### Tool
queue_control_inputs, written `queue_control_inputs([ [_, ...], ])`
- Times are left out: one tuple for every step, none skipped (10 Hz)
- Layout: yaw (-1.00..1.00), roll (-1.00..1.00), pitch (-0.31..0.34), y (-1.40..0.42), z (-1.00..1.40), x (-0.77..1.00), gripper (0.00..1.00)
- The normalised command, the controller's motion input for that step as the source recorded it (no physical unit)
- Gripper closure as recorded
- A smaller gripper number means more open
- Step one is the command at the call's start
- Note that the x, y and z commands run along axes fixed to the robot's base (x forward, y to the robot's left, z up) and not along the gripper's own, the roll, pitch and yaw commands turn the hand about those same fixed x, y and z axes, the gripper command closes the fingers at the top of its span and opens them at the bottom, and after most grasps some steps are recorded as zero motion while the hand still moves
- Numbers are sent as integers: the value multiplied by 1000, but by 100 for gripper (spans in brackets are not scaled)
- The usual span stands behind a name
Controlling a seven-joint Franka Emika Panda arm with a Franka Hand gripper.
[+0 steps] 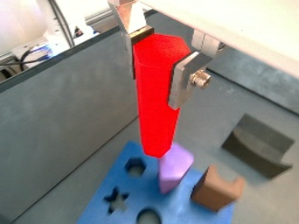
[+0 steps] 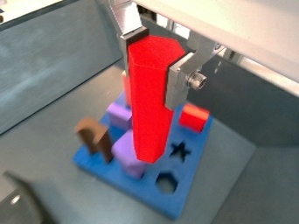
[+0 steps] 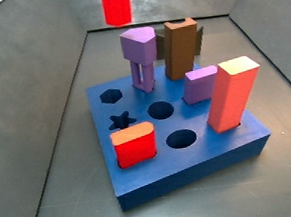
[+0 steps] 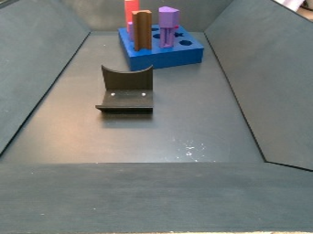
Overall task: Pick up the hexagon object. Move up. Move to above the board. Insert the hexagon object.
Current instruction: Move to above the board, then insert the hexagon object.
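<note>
My gripper is shut on the top of the hexagon object, a tall bright red prism that hangs upright between the silver fingers in both wrist views. Its lower end hovers above the board, a thick blue block, close to a purple piece. In a side view only the peg's lower part shows, high above the board's far side; the gripper is out of frame there. The star hole, hexagon hole and round hole are open.
On the board stand a tall purple peg, a brown block, a short purple piece, a salmon-red block and a short red block with orange top. The fixture stands on the floor away from the board. Grey walls surround the bin.
</note>
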Motion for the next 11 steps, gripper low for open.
queue_control_inputs([
  [8, 58, 133, -282, 21, 161, 100],
  [80, 56, 0, 0, -263, -249, 100],
  [106, 76, -4, 0, -331, -406, 100],
  [137, 46, -14, 3, -366, -426, 100],
  [237, 54, -23, 23, -423, -360, 100],
  [423, 83, -43, 63, -614, -189, 100],
  [657, 0, -86, 286, -949, -31, 100],
  [743, 0, -66, 343, -1000, -20, 100],
  [777, -7, -30, 294, -1000, -34, 100],
  [669, -59, -29, 69, -883, -117, 100],
  [369, -157, -20, -106, -746, -306, 100],
])
